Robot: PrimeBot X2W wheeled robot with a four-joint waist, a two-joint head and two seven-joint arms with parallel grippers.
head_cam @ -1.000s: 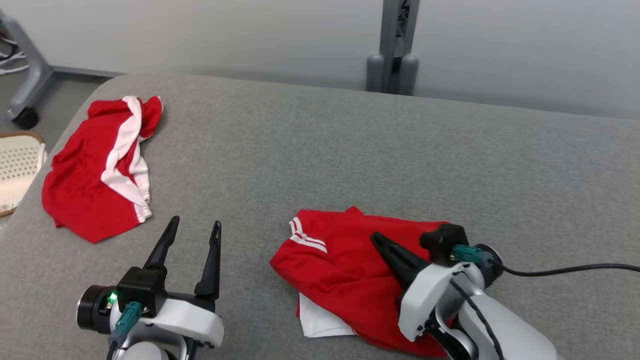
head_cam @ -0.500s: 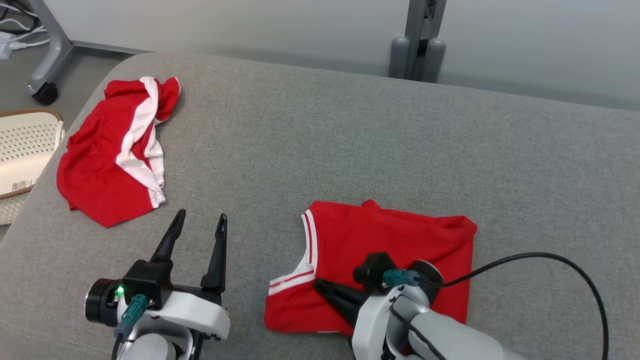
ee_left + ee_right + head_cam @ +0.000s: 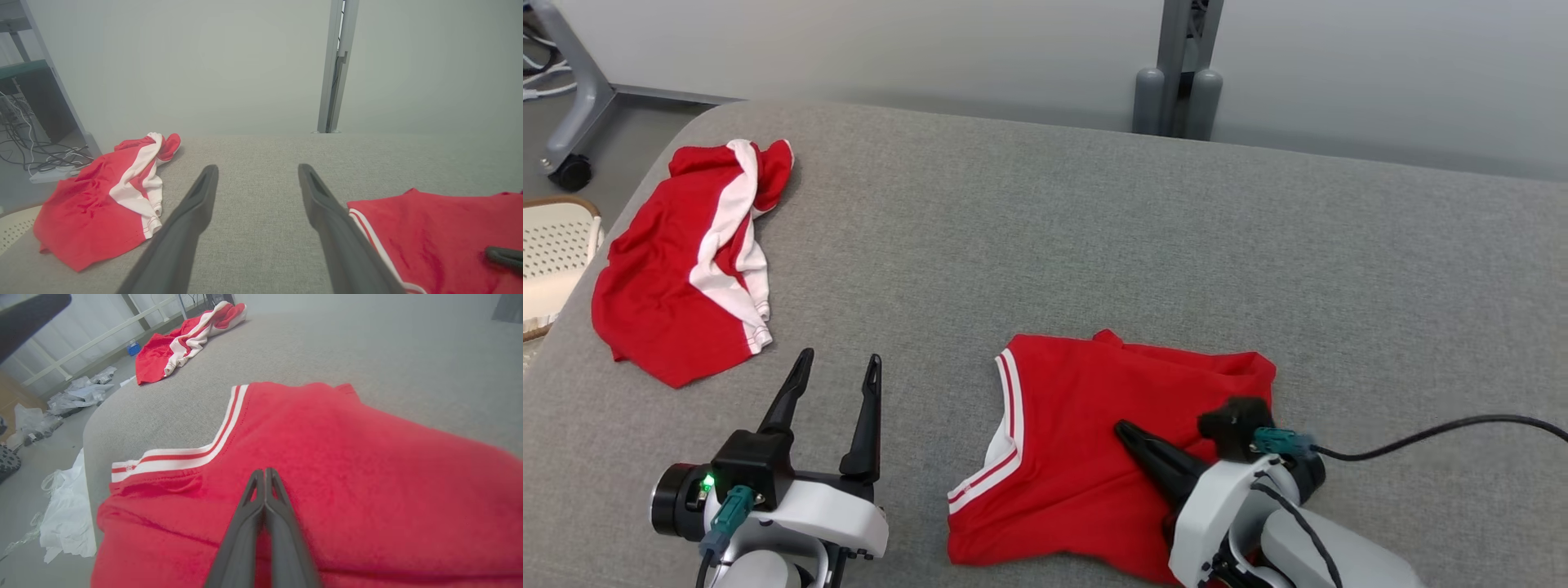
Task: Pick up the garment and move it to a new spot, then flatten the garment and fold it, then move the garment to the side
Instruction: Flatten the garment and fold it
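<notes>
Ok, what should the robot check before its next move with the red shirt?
1. Left hand open and empty: ok.
2. Right hand shut, over the shirt: ok.
3. Right hand pressing on the cloth: cannot tell.
4. Shirt smooth all over: not ok, the far edge looks bunched.
5. Other garment well apart from the shirt: ok.
6. Bare table between the two garments: ok.
</notes>
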